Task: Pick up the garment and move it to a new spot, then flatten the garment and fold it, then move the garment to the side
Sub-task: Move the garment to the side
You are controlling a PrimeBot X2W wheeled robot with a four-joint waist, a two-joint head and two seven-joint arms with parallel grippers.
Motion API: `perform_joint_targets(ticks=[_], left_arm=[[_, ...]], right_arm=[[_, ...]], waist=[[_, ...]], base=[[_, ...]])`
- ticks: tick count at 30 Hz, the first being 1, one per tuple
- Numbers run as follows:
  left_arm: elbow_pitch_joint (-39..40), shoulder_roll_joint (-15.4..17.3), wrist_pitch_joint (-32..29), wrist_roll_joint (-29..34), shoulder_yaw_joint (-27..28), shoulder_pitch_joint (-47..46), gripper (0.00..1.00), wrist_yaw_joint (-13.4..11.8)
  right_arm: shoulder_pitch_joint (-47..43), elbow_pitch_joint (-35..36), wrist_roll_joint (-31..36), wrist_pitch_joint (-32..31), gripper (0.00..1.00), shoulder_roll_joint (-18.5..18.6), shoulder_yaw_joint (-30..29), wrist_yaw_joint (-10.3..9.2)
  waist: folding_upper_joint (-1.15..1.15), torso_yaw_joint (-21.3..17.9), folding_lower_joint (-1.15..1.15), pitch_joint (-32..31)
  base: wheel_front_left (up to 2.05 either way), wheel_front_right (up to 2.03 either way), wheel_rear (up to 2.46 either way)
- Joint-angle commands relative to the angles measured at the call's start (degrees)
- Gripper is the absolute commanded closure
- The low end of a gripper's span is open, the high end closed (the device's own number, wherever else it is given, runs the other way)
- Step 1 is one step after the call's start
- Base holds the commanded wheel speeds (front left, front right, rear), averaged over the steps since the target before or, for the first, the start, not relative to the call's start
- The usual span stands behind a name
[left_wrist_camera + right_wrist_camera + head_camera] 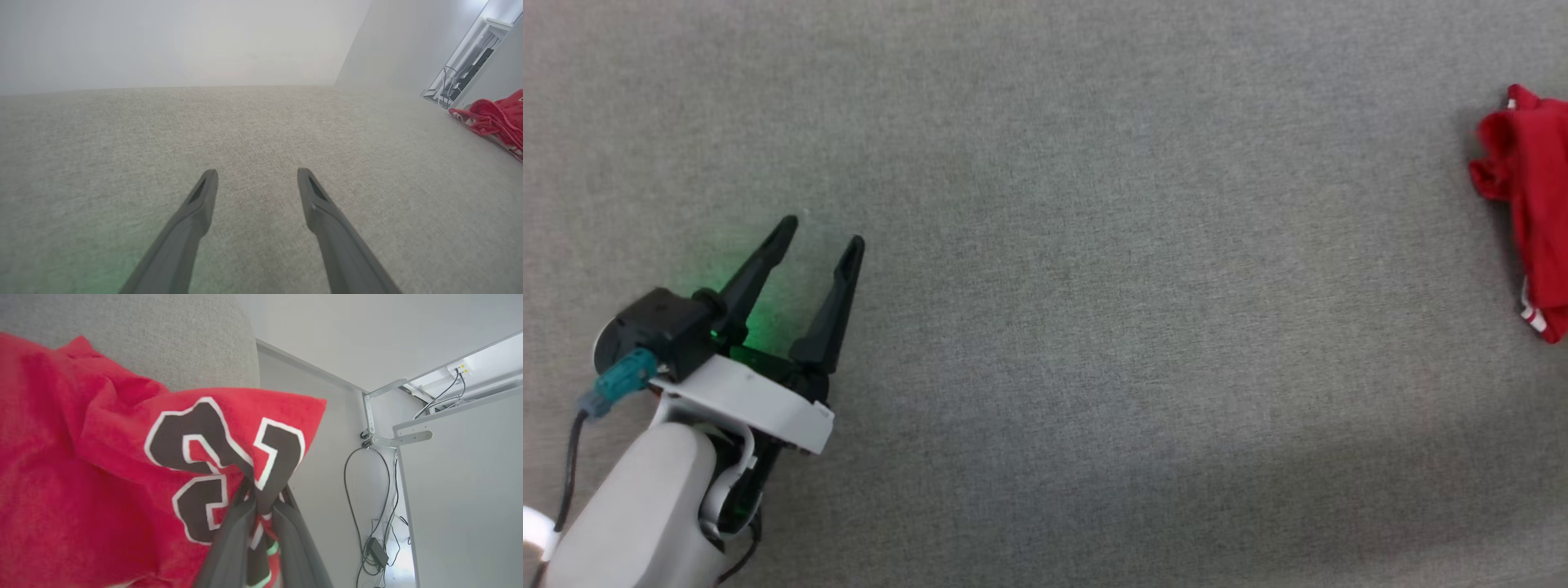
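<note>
Two grippers of mine are in different states. My left gripper hangs low over the grey woven surface at the near left. Its two dark fingers are spread wide with nothing between them, and a green glow lies on the fabric under it.

My right gripper has its fingers pressed close together on a fold of the red jersey T-shirt. It pinches the cloth just at the black, white-outlined "23".

The shirt is bunched and wrinkled at the right side of the surface, well apart from my left gripper. In the head view its red cloth, with a bit of white trim, is cut by the right border. The pinched part is lifted off the surface.

Past the surface edge, the right wrist view shows white wall panels, black cables and a small power adapter.
</note>
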State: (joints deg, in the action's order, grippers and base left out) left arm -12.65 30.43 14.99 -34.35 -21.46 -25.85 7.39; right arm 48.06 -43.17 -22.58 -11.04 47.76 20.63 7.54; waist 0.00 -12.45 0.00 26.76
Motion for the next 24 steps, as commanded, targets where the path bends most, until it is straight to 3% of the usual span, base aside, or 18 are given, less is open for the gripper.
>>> perform_joint_targets(ticks=[1, 9, 13, 14, 15, 24], left_arm=[[-0.2, 0.2, 0.2, -0.4, -0.3, -0.7, 0.00, 0.1], [-0.6, 0.5, 0.1, -0.8, -1.1, -1.4, 0.00, 0.1], [-0.7, 0.1, 0.1, -0.8, -0.5, -0.7, 0.00, 0.1], [-0.7, -0.1, 0.1, -0.9, -0.3, -0.4, 0.00, 0.1], [-0.7, -0.2, 0.1, -0.9, -0.1, -0.2, 0.00, 0.1], [-0.8, -1.4, 0.1, -0.4, 1.5, 2.3, 0.00, 0.1]], right_arm=[[1.1, -0.8, 0.6, 0.5, 1.00, -1.0, -0.4, -0.12], [2.8, -7.0, 3.7, 2.2, 1.00, -5.5, -2.6, -0.12], [4.1, -9.7, 5.2, 3.2, 0.51, -6.6, -4.0, -0.12], [4.5, -10.2, 5.6, 3.4, 0.04, -6.9, -4.3, -0.12], [4.8, -10.6, 6.0, 3.6, 0.00, -7.1, -4.6, -0.12], [6.2, -12.0, 7.0, 6.0, 0.00, -7.9, -5.0, -0.12]], waist=[[0.00, 0.4, 0.00, 0.7], [0.00, 1.9, 0.00, 1.0], [0.00, 2.4, 0.00, 0.2], [0.00, 2.4, 0.00, -0.2], [0.00, 2.5, 0.00, -0.5], [0.00, 3.3, 0.00, -4.8]], base=[[0.00, 0.00, 0.00], [0.00, 0.00, 0.00], [0.00, 0.00, 0.00], [0.00, 0.00, 0.00], [0.00, 0.00, 0.00], [0.00, 0.00, 0.00]])
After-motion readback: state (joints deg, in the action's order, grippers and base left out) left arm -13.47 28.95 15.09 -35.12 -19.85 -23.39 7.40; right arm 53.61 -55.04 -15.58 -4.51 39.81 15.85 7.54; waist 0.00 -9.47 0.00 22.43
